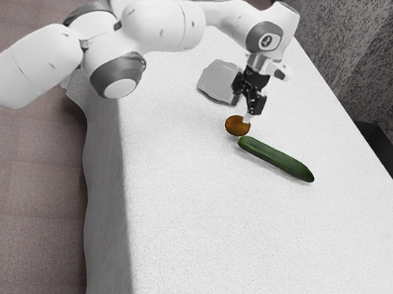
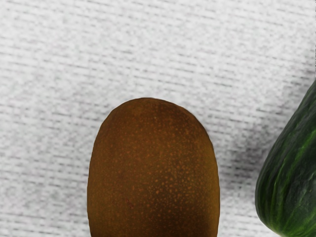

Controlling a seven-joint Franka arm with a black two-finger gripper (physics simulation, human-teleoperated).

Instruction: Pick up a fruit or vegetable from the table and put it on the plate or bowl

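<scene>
Jaws held over a brown kiwi [image 1: 237, 126] on the white desk [image 1: 243, 233].

The kiwi is seen on the desk directly beneath the jaws, whose tips are at or just above its top; whether the jaws are apart, together or clamped on the fruit cannot be told. A dark green cucumber [image 1: 276, 159] is laid just beside the kiwi, toward the exterior view's right, with a narrow gap between them. A grey angular object [image 1: 216, 81], its kind not made out, is set near the kiwi, behind the arm's [image 1: 161, 26] hand. In the wrist view the kiwi [image 2: 153, 173] is shown close under the hand, with the cucumber's end [image 2: 291, 182] beside it.
</scene>
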